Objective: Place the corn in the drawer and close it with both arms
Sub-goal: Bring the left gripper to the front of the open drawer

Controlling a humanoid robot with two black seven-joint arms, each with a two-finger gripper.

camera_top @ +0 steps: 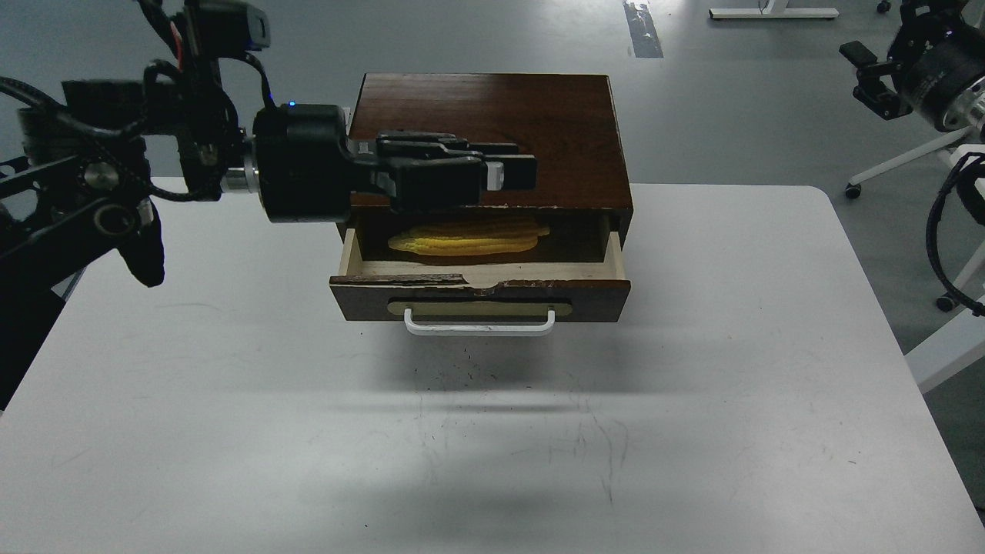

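Observation:
The yellow corn [469,235] lies lengthwise inside the drawer [481,294], which stands part-way pulled out of the dark wooden box [539,123]. The drawer's white handle [479,326] faces me. My left gripper [517,172] reaches in from the left and hovers over the box's front top edge, just above the corn, fingers pointing right and overlapping so their gap does not show. It holds nothing. My right gripper [860,77] is raised at the far upper right, away from the box, its claws apart and empty.
The box stands at the back middle of a white table [231,400] with rounded corners. Beyond the table's right edge are white chair or stand legs with castors [945,302]. Grey floor lies behind.

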